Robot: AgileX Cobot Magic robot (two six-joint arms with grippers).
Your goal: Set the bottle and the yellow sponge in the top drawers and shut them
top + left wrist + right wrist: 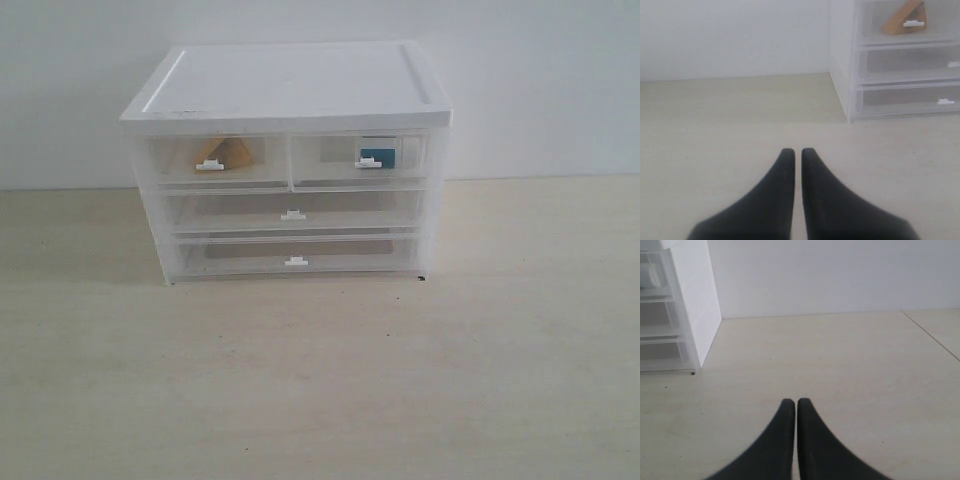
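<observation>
The main risk seems to be a drawer front sitting slightly proud unnoticed, since the yellow sponge (pixel 226 153) and the bottle (pixel 377 153) lie inside the top drawers (pixel 320 158), which look shut, well apart from the left gripper (pixel 797 152) and right gripper (pixel 792 402), both pinched closed on nothing over the table (pixel 320 400).

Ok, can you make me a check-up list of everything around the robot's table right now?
Surface: pale wood-look table, no spills seen.
Job's things: yellow sponge leaning tilted inside the left top drawer; bottle inside the right top drawer; both drawers look pushed in.
Clutter: nothing seen.
Grippers: left gripper shut and empty over the table; right gripper the same.
Cables: nothing seen.
Surroundings: white-topped cabinet with two wide lower drawers closed; plain white wall behind.
</observation>
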